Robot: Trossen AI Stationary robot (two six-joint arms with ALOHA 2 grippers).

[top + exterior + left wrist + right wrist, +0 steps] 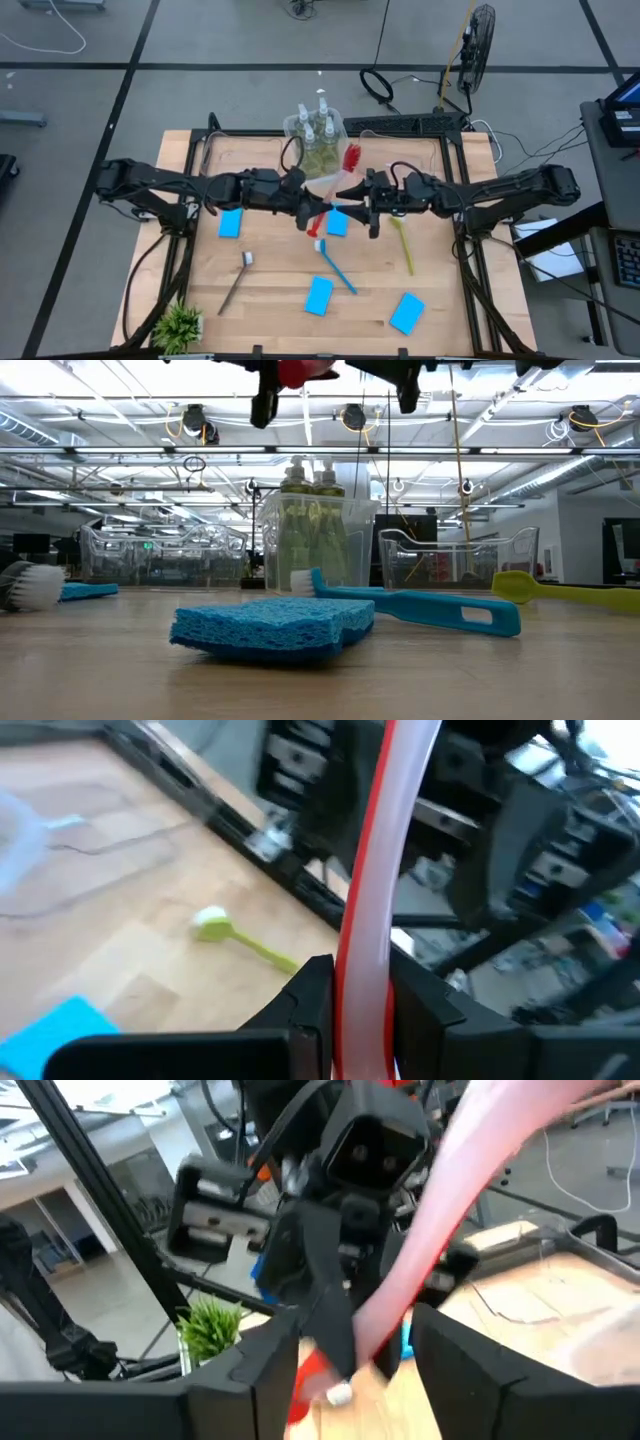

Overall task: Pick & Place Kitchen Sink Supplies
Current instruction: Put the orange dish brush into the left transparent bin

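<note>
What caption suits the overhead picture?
Left gripper and right gripper meet around a red brush above the table.

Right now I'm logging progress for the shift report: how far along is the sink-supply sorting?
Done: soap bottles stand in a clear bin. In hand: the left gripper grips the red brush, right gripper alongside it. Left: four sponges, blue brush, yellow brush, grey brush.

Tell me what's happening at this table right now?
Both arms meet mid-table over a red brush, apparently a handover. The left gripper is shut on its handle; the right gripper's fingers stand apart around it. Four soap bottles already sit in a bin. Sponges and other brushes lie loose.
</note>
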